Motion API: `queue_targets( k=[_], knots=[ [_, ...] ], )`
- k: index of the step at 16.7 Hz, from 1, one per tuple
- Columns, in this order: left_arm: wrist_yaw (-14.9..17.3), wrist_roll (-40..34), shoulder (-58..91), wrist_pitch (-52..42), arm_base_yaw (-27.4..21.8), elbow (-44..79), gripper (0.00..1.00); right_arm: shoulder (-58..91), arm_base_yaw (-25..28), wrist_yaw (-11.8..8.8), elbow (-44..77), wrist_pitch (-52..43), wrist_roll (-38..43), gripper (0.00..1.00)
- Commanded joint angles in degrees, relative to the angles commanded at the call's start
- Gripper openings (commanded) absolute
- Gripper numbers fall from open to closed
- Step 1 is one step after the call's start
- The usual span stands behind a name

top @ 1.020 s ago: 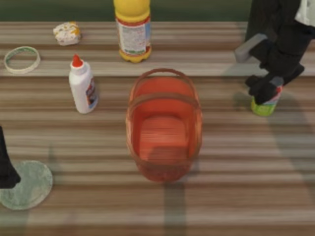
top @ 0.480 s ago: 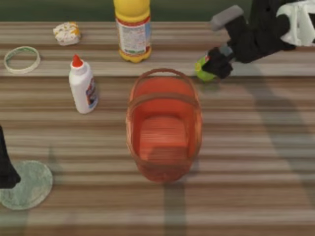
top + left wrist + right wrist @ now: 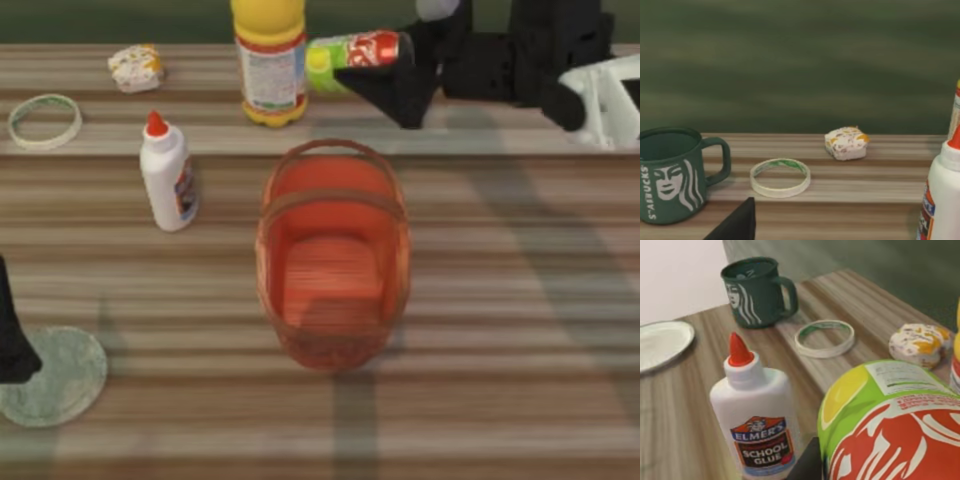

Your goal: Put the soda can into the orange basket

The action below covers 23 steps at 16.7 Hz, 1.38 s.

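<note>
The soda can (image 3: 355, 52), red with a lime-green end, hangs on its side above the table's back edge, just right of the yellow bottle. My right gripper (image 3: 400, 60) is shut on its red part, and the can (image 3: 890, 425) fills the near corner of the right wrist view. The orange basket (image 3: 268, 250) stands upright mid-table, nearer the front than the can, with nothing inside it. My left gripper (image 3: 12, 345) is parked at the left edge; a single dark fingertip (image 3: 737, 225) shows, well off to one side.
A tall yellow bottle (image 3: 268, 60) stands at the back, close beside the held can. A white glue bottle (image 3: 168, 175) is left of the basket. A tape ring (image 3: 45, 120), a small wrapped lump (image 3: 137, 67), a pale plate (image 3: 60, 380) and a green mug (image 3: 670, 172) sit on the left.
My right gripper raised the can off the table's right side and carried it back and left, tipping it from upright onto its side. The left arm stayed put.
</note>
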Motion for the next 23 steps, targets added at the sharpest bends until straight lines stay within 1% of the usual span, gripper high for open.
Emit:
queue_targets(
  k=[2, 4, 6, 7, 8, 14, 16, 20, 23],
  knots=[
    [0.0, 0.0, 0.0, 0.0, 0.0, 0.0, 1.0, -2.27, 0.66, -5.2, -3.57, 9.0, 2.78, 0.0],
    [0.0, 0.0, 0.0, 0.0, 0.0, 0.0, 1.0, -4.32, 1.18, -9.34, -6.34, 15.64, 4.89, 0.0],
    [0.0, 0.0, 0.0, 0.0, 0.0, 0.0, 1.0, -5.84, 1.53, -12.16, -8.12, 19.85, 6.23, 0.0],
    [0.0, 0.0, 0.0, 0.0, 0.0, 0.0, 1.0, -6.3, 1.64, -12.99, -8.61, 21.04, 6.6, 0.0],
    [0.0, 0.0, 0.0, 0.0, 0.0, 0.0, 1.0, -6.53, 1.69, -13.4, -8.84, 21.61, 6.77, 0.0],
    [0.0, 0.0, 0.0, 0.0, 0.0, 0.0, 1.0, -5.36, 1.47, -13.47, -8.84, 22.45, 6.82, 0.0],
    [0.0, 0.0, 0.0, 0.0, 0.0, 0.0, 1.0, -2.57, 1.53, -13.43, -9.64, 25.81, 6.78, 0.0],
    [0.0, 0.0, 0.0, 0.0, 0.0, 0.0, 1.0, 4.69, 1.8, -13.3, -12.17, 36.3, 6.63, 0.0],
    [0.0, 0.0, 0.0, 0.0, 0.0, 0.0, 1.0, 7.6, 1.95, -13.17, -13.41, 39.91, 6.52, 0.0]
  ],
)
